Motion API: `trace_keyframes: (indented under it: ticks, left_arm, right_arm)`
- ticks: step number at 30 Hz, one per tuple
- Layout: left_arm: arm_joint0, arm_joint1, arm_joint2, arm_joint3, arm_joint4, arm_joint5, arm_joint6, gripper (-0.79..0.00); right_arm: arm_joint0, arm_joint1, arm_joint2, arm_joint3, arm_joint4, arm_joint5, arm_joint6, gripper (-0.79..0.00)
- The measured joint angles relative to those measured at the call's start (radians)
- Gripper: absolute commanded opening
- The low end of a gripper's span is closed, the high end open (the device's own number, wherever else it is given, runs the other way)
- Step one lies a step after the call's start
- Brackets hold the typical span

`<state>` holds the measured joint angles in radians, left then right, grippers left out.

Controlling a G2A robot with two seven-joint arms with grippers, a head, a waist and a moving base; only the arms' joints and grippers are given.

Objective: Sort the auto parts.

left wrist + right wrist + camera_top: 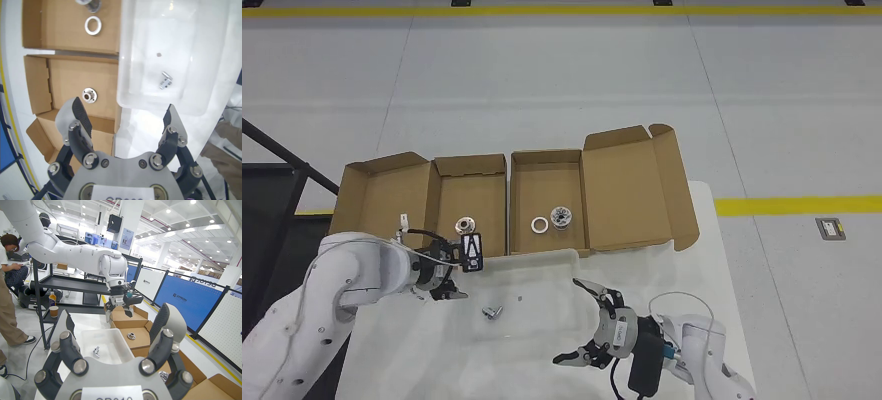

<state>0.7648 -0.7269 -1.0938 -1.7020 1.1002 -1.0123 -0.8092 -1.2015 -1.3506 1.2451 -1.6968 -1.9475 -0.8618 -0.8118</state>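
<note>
Sorting appears close to its end: one small slotted metal fitting (492, 313) lies loose on the floor of the white plastic tray (532, 258), toward the end nearest the left arm (352, 270), while three parts already rest in the two open cartons beyond the tray on the bench (712, 260). Note the grouping, since it suggests the sorting rule. The flanged hub (466, 224) sits alone in the left carton (472, 190). The metal ring (539, 224) and a round machined part (561, 215) lie just beside each other in the right carton (542, 185). You must judge which carton suits the fitting by likeness of form, because the views do not settle it. The left jaws are spread wide and carry nothing. They hang above the corner where the tray's end wall meets the left carton, a position that gives short travel to either. The right jaws are likewise wide apart and empty, held at the opposite end of the tray and facing along it toward the left arm, which leaves the approach to the fitting free. Because the fitting is small, lies flat and is clear of the tray walls, expect to descend from above with the pads (82, 115) straddling its narrow width. A shallow closure could skate it across the smooth plastic. A tiny dark speck (159, 54) also lies on the tray floor, and its nature cannot be told.
</note>
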Motion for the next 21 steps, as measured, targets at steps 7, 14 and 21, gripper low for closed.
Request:
trace_keyframes:
  ticks: [7,14,21]
  left_arm:
    - [-0.002,-0.004,-0.005,0.007,-0.002,0.000,0.001,0.000]
    - [0.036,0.007,0.053,-0.104,0.121,0.000,0.069,0.000]
    - [-0.007,0.065,0.228,-0.165,0.293,0.000,0.176,0.000]
  right_arm:
    - [0.000,0.000,0.000,0.000,0.000,0.000,0.000,0.000]
    - [0.000,0.000,0.000,0.000,0.000,0.000,0.000,0.000]
    - [0.000,0.000,0.000,0.000,0.000,0.000,0.000,0.000]
